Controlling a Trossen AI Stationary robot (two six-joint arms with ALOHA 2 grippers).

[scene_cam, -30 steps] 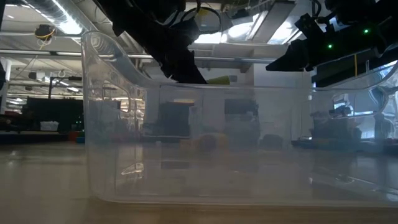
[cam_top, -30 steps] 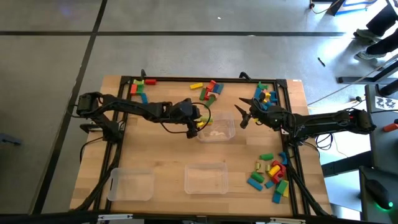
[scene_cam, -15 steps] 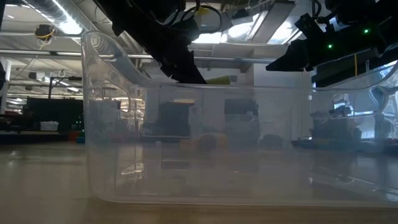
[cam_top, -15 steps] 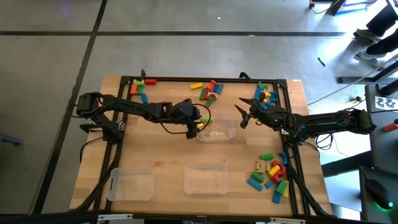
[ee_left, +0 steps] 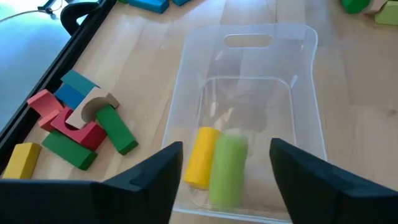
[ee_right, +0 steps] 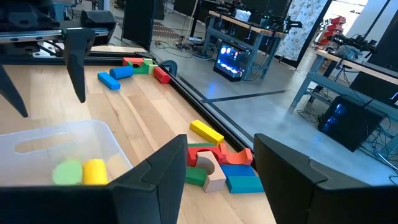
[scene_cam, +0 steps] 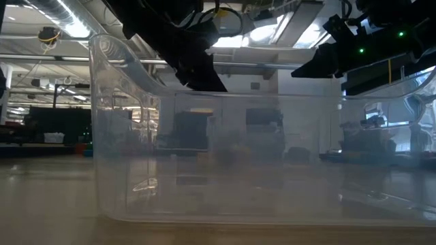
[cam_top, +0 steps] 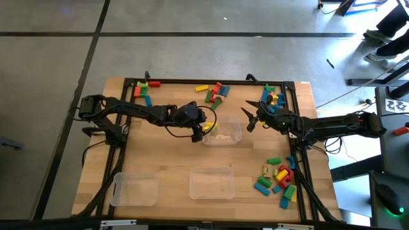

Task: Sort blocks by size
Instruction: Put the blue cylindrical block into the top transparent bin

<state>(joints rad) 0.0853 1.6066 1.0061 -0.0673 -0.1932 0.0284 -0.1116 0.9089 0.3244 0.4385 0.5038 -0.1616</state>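
Note:
My left gripper (cam_top: pixel 199 128) hangs open over the left end of a clear tray (cam_top: pixel 238 125) at the table's middle. In that tray a green round block (ee_left: pixel 227 169) lies beside a yellow one (ee_left: pixel 202 157), below the open fingers; a tan piece (ee_right: pixel 115 164) lies with them. My right gripper (cam_top: pixel 248 118) stands open to the right of the tray, with nothing between its fingers (ee_right: pixel 155 177). Loose blocks lie in groups at the far left (cam_top: pixel 142 89), far middle (cam_top: pixel 214 92), far right (cam_top: pixel 271 97) and near right (cam_top: pixel 279 179).
Two more clear trays stand near the front edge, one at the left (cam_top: pixel 134 190) and one in the middle (cam_top: pixel 211 183). A black frame rail (cam_top: pixel 121 137) runs along the table's sides. In the low view the middle front tray (scene_cam: pixel 218 156) fills the picture.
My left gripper has opened and let go of the green block, which has dropped from between its fingers into the tray beside the yellow one. Neither arm has shifted.

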